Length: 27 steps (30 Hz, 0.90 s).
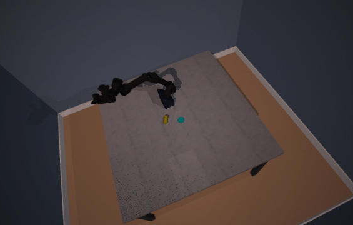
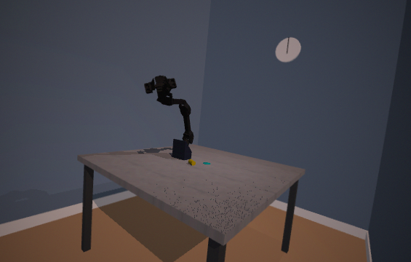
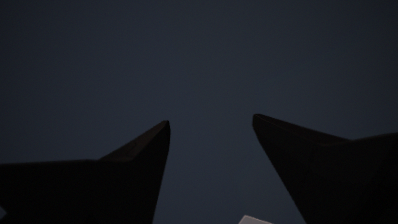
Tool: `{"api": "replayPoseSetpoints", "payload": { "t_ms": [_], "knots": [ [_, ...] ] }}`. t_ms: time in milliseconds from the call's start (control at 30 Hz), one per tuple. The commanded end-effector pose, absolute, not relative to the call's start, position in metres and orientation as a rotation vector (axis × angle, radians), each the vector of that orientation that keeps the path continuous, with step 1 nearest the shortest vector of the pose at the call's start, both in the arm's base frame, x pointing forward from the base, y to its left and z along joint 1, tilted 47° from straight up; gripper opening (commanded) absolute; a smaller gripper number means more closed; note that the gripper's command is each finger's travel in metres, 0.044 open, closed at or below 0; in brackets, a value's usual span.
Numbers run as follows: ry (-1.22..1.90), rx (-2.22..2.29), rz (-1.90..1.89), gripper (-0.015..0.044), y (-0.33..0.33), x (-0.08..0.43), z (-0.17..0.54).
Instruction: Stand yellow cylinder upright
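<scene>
The yellow cylinder [image 1: 165,119] [image 2: 191,162] lies on its side on the table. The flat cyan circle [image 1: 180,119] [image 2: 206,163] is a short way to its right in the top and exterior views, with nothing standing on it. My gripper [image 3: 211,122] [image 2: 160,85] is open and empty, its two dark fingers well apart with only dark wall showing between them. It is high above the table, far to the left of the cylinder in the top view. Neither the cylinder nor the circle shows in the wrist view.
The arm's dark base stands on the table [image 1: 226,134] [image 2: 136,171], close behind the cylinder. Walls rise behind the table. A round white clock [image 2: 288,49] hangs on one wall.
</scene>
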<state>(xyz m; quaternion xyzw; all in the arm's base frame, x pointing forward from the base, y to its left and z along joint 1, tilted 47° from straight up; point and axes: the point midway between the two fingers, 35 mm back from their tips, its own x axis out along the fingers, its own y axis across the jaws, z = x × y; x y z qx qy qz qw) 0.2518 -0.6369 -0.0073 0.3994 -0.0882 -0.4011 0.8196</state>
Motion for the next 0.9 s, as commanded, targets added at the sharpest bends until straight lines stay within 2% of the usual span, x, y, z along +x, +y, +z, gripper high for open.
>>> {"api": "replayPoseSetpoints", "payload": {
  "t_ms": [0,233,433,633,867],
  "knots": [
    [0.034,0.881,-0.837,0.0309,-0.601,0.281,-0.035],
    [0.44,0.916,-0.733,0.0309,-0.512,0.318,-0.078],
    [0.777,0.923,-0.574,0.0309,-0.419,0.327,-0.101],
    [1.09,0.916,-0.357,0.0309,-0.319,0.316,-0.106],
    [1.411,0.905,-0.046,0.0309,-0.206,0.28,-0.087]
  ]
}}
